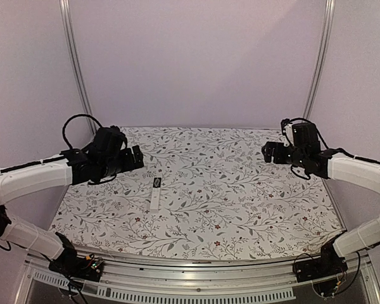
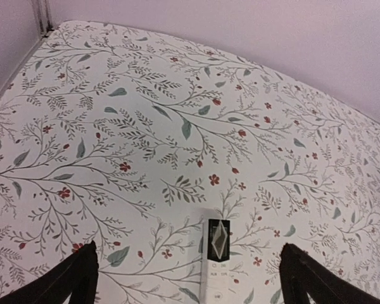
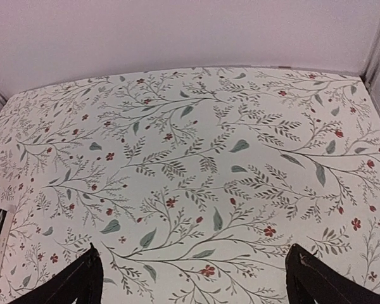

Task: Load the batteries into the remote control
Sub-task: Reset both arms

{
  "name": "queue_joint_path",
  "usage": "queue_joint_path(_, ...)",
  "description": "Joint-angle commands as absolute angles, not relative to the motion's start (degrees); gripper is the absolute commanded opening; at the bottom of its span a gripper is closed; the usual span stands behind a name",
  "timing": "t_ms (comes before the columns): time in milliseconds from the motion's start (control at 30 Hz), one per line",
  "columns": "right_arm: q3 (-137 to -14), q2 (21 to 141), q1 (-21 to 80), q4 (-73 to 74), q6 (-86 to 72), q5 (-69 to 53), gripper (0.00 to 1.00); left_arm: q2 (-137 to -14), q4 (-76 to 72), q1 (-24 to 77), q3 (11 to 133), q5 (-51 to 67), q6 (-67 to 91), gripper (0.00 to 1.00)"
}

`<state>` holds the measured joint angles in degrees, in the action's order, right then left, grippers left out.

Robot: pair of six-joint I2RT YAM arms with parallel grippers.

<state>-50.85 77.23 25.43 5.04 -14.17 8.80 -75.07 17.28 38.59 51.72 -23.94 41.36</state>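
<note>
The white remote control lies on the flowered table left of centre, its black patch at the far end. In the left wrist view the remote control lies low between my fingers, buttons up. It also shows at the left edge of the right wrist view. My left gripper hovers above the table, just left of and beyond the remote, open and empty. My right gripper hovers at the far right, open and empty. No batteries show in any view.
The flowered tablecloth covers the table. Plain lilac walls close the back and sides, with metal posts at the far corners. A metal rail with the arm bases runs along the near edge.
</note>
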Motion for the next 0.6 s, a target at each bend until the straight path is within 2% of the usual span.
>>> queue_joint_path(0, -39.88, 69.82, 15.53, -6.23, -19.13, 3.75, 0.99, -71.29, 13.71, 33.41, 44.80, -37.91, 40.23, 1.00)
queue_joint_path(133, -29.71, 64.17, 7.66, -12.81, -23.30, 0.66, 0.99, -65.70, 11.81, 24.96, 37.55, -38.88, 43.54, 0.99)
queue_joint_path(233, -24.66, 61.67, 6.12, -15.09, -24.64, 2.19, 0.99, -61.60, 7.19, 20.29, 31.12, -40.73, 44.42, 1.00)
queue_joint_path(367, -21.10, 59.00, 6.07, -16.01, -24.79, 6.05, 0.99, -57.41, -0.76, 19.05, 24.09, -48.58, 42.70, 1.00)
queue_joint_path(567, -18.26, 56.05, 6.10, -19.02, -24.26, 6.50, 0.99, -56.49, -1.94, 18.14, 23.21, -50.44, 42.75, 1.00)
